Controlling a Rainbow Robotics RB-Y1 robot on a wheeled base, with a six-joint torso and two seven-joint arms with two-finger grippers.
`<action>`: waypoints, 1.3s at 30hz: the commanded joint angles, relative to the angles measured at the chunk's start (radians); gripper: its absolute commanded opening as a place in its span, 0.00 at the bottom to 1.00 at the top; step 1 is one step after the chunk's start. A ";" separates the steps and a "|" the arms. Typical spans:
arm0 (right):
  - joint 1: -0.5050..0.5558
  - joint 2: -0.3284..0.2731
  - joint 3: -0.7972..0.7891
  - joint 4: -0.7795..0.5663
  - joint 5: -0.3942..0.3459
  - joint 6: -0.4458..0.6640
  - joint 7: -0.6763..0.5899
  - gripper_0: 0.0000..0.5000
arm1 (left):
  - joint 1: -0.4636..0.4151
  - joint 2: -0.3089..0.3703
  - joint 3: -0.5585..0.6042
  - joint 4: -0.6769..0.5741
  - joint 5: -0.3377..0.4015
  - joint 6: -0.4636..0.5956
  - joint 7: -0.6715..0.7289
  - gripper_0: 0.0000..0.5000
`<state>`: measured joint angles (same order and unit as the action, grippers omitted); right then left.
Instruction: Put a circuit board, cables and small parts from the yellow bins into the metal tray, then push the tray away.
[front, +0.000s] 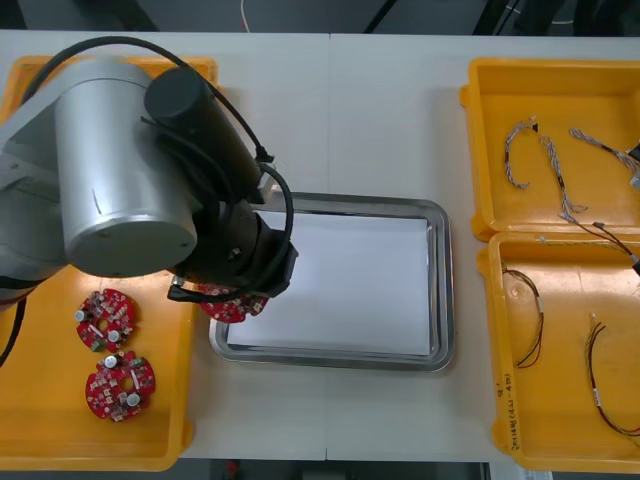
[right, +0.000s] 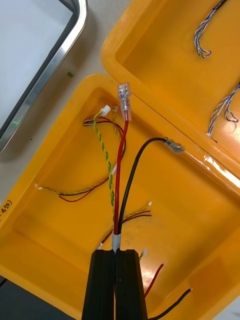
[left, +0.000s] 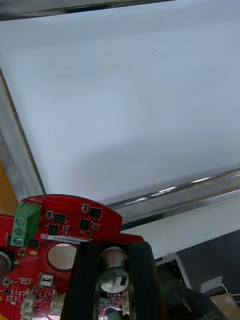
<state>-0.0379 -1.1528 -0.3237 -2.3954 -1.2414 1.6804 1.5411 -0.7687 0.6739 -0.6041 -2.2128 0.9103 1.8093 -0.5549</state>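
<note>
Nearest, my left gripper (left: 114, 250) clamps a red circuit board (left: 70, 220) over the edge of the metal tray (front: 350, 280). My right gripper (right: 116, 252) pinches a red-and-black cable (right: 121, 165). Tray empty, nothing delivered yet.

place: electronics lab bench | cues: yellow bins (front: 580, 90), circuit boards (front: 105, 320), cables (right: 120, 170)

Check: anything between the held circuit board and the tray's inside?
Nothing visible. The left gripper holds the circuit board over the left rim of the metal tray; its white inside is bare. The right gripper holds a red and black cable over a yellow bin.
</note>
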 joint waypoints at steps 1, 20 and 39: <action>-0.020 -0.039 0.011 -0.005 0.010 0.007 -0.036 0.00 | -0.052 -0.040 -0.083 0.010 -0.067 -0.036 0.007 0.00; -0.020 -0.039 0.011 0.002 0.004 0.013 -0.036 0.00 | -0.050 -0.096 -0.289 0.139 -0.234 -0.183 0.090 0.01; -0.020 -0.039 0.011 0.005 -0.009 0.013 -0.042 0.00 | -0.046 -0.096 -0.365 0.242 -0.283 -0.294 0.108 0.01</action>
<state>-0.0381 -1.1528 -0.3237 -2.3910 -1.2427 1.6863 1.5411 -0.7797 0.6029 -0.9528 -1.9728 0.6400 1.5336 -0.5316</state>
